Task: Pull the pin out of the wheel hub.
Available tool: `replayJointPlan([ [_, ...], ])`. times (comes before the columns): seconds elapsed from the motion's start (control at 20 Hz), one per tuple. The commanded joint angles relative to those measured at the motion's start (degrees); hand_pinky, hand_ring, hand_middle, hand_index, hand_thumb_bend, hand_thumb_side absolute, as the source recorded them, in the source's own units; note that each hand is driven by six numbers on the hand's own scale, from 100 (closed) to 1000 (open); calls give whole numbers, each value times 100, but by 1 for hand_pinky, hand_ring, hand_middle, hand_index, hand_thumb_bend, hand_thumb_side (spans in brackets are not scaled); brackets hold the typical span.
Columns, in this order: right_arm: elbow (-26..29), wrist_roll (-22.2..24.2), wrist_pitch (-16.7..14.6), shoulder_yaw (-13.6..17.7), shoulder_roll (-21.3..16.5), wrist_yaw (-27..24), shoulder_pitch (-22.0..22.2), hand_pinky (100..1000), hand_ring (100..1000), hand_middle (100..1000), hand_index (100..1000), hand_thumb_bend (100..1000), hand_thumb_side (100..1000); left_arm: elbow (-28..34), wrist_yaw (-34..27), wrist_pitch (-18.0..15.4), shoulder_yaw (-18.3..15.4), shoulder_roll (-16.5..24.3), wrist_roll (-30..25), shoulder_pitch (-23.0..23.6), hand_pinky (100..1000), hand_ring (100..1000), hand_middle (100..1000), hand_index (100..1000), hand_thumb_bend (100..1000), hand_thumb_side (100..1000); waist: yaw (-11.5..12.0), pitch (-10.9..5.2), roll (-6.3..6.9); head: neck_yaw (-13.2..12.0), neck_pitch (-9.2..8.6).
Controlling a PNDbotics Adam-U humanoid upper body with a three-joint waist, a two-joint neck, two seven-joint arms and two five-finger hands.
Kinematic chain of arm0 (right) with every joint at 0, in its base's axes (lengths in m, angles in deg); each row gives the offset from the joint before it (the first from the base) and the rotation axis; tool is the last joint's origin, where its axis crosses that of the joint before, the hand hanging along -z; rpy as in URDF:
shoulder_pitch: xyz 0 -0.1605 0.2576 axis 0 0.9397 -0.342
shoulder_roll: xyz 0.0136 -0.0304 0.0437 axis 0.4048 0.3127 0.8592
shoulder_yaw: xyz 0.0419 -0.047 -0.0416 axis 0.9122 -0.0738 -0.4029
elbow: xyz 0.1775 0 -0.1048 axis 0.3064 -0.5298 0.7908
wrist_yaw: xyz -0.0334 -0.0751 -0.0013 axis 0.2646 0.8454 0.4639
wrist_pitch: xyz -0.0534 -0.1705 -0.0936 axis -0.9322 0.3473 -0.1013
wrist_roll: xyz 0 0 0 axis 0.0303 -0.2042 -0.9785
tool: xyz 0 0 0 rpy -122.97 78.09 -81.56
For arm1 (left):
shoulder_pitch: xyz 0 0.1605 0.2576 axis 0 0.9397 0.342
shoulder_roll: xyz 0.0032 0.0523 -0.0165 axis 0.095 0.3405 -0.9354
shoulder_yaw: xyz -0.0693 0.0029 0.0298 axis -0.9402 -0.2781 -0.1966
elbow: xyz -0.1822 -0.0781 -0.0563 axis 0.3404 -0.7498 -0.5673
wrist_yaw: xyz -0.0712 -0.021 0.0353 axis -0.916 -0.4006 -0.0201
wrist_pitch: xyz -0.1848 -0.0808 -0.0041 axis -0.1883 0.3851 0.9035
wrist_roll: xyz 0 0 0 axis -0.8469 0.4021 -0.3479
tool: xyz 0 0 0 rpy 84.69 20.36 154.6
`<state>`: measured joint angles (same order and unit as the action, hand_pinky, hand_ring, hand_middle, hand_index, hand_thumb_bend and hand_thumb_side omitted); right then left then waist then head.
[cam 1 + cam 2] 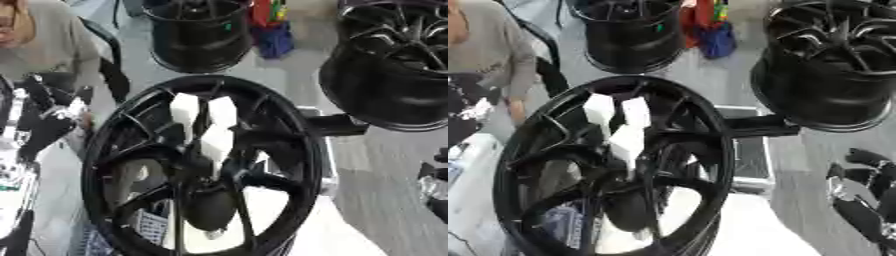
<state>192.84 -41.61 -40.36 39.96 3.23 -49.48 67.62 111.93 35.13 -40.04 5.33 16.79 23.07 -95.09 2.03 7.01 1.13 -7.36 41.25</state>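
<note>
Black wheel hub standing on edge, white pins at its middle

The big black wheel hub (197, 165) sits upright at the near middle of the white worktop (341, 235), spokes facing the camera. Three white pins show right at the hub's middle, between the spokes, bunched close together. The right robot hand (864, 200) shows dark at the right edge of the right eye view, off the hub, fingers too murky to read. Two more black wheel rims (199, 35) (394, 75) stand behind, one far middle, one far right.
</note>
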Motion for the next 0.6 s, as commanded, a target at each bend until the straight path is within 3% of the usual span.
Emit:
replayJointPlan([
  [0.05, 103, 1, -2, 5, -76, -17, -54, 726, 593, 653, 741, 198, 100, 80, -13, -2, -44, 138, 5, -44, 575, 477, 504, 677, 457, 315, 1, -65, 2, -7, -18],
  [0.6, 105, 1, -3, 5, -75, -13, -57, 726, 593, 653, 741, 204, 100, 78, -15, -2, -46, 139, 7, -43, 575, 478, 504, 678, 456, 316, -12, -65, 9, 1, -48],
])
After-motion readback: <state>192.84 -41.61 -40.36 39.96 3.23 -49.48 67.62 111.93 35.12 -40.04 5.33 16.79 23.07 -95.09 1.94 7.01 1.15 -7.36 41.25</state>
